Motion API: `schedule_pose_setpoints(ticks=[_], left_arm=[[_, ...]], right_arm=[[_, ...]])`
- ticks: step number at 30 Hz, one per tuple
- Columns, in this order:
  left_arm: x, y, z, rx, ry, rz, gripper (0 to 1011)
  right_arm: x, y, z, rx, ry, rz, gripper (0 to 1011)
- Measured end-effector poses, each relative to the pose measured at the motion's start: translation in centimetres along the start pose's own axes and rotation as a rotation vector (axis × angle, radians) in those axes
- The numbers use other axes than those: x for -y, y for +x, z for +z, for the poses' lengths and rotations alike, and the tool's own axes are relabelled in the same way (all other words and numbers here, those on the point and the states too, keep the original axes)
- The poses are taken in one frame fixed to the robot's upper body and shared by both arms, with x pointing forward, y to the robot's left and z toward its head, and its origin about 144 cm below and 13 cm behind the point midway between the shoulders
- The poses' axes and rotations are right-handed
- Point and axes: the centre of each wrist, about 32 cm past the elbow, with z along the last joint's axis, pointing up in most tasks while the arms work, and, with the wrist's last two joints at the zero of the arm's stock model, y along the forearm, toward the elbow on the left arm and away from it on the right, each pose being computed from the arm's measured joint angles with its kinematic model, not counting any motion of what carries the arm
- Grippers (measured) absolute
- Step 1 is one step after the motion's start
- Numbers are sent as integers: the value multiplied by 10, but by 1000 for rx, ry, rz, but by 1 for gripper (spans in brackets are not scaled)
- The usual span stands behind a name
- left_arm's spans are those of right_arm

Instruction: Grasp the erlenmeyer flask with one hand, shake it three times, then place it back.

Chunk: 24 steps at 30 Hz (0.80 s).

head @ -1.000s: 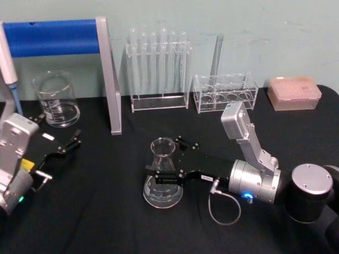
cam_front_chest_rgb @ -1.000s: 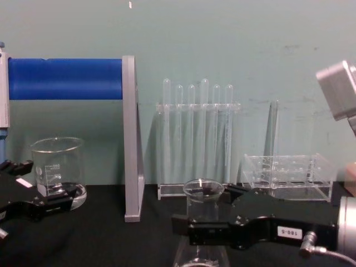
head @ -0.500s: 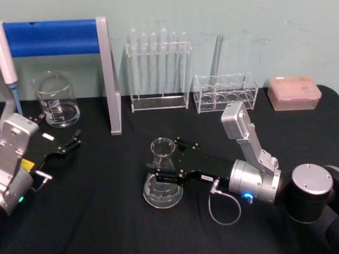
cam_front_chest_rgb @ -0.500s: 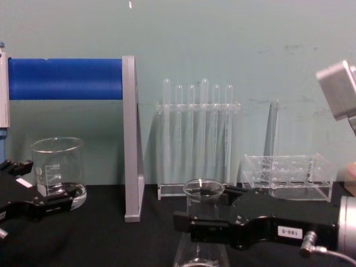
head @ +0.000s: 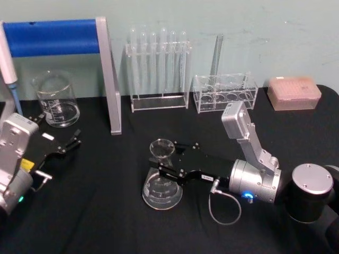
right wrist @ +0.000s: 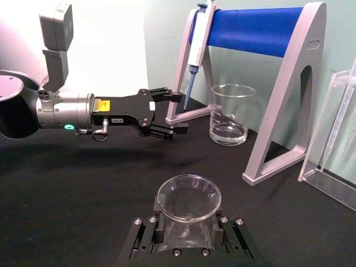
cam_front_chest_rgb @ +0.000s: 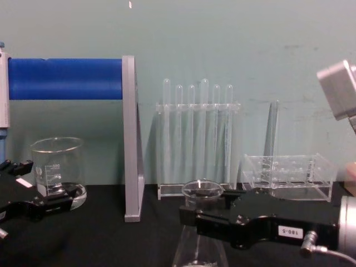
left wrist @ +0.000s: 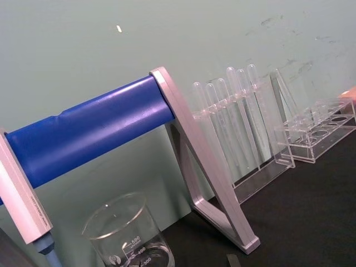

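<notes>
Chest view: erlenmeyer flask (cam_front_chest_rgb: 197, 251) base cropped

The erlenmeyer flask (head: 159, 193) is clear glass, with a wide round base carrying faint white marks and a narrow neck flaring at the rim. It sits a little toward six o'clock from the middle of the black counter (head: 100, 211). The bulky black right pincer (head: 165, 160) reaches in from four o'clock and is clamped on the neck just under the rim. I can't tell whether the base touches the counter.
</notes>
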Motion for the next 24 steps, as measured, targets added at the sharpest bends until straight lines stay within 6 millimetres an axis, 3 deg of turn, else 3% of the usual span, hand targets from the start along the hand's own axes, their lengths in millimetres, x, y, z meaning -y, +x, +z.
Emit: schedule_pose_setpoints(ticks=[13,24], left_arm=[[0,0,0,0,0,0,1001],[0,0,0,0,0,0,1001]], right_arm=[[2,1,3,-4,14,-5,453],[13,7,32,29,95,-62,453]])
